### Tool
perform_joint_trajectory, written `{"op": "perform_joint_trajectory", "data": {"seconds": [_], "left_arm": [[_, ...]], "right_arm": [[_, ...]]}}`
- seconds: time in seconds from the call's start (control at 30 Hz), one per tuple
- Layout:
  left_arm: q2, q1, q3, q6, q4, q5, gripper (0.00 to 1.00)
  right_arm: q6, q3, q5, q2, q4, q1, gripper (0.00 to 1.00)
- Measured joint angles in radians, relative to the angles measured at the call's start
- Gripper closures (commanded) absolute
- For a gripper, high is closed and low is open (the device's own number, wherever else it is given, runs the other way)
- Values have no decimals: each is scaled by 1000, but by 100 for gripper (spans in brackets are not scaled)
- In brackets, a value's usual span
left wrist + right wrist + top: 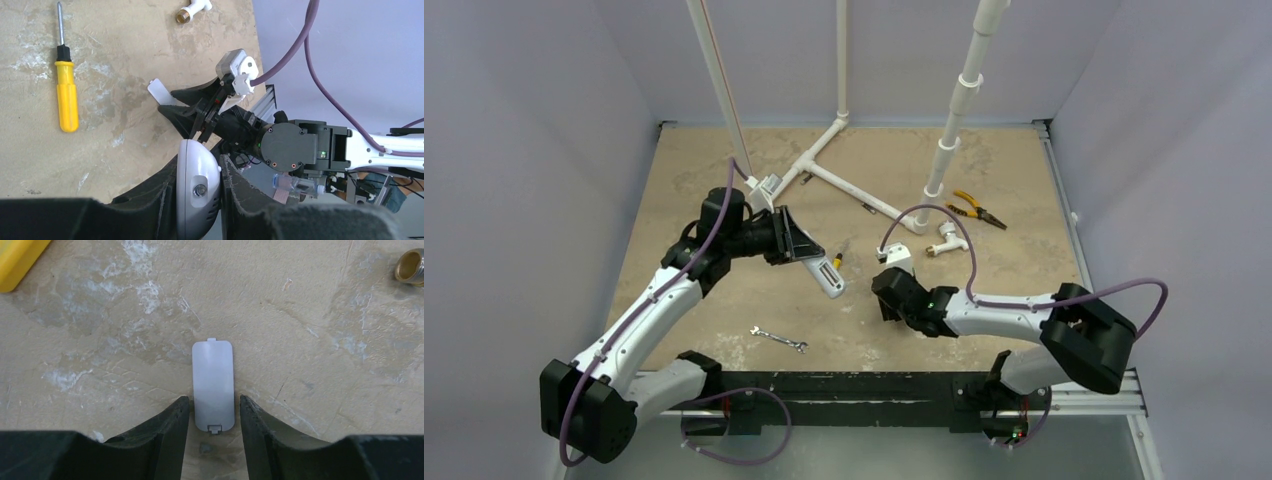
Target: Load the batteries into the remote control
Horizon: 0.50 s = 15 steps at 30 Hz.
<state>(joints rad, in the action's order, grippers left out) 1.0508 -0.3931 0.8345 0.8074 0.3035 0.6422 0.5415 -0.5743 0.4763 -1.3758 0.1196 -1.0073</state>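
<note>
The left gripper [200, 162] is clenched on the remote [829, 277], its pads pressing the two broad faces. It holds the remote off the table [325, 365], tilted, just left of the screwdriver [67, 97] in the overhead view. From the left wrist only one rounded end shows, with a small screw in it. I cannot tell from any view whether the battery bay faces up or is open.

Right of the screwdriver lies the cover [213, 385] — a thin white tab-ended plate, flat on the table. The right gripper [214, 402] sits low over it, released. One finger stands on each side of the plate's near end with a sliver of table showing between pad and plastic, so nothing is held.

No batteries show in any view.

As for handling, the remote looks light, stiff and hollow, with smooth plastic that could slide in the pads — a firm hold is fine, a hard squeeze is not. The best hold is likely the one it has, across the broad faces near one end, leaving the bay free. The cover is flimsier and its small latch tabs could snap. Lying flat, it gives little edge to pinch.
</note>
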Motion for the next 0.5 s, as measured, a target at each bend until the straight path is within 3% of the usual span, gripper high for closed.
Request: {"op": "perform_joint_trajectory", "data": {"seconds": [0.13,0.37,0.5], "left_arm": [[0,0,-1,0,-2,0,100],[-24,0,-1,-11,15,-13,100],[-92,0,-1,-21,28,-46,100]], "right_arm": [[2,-24,3,-21,9,4,45],[5,-69,31,-13,65,48,44],[19,-190,77,-58,88,84,44]]}}
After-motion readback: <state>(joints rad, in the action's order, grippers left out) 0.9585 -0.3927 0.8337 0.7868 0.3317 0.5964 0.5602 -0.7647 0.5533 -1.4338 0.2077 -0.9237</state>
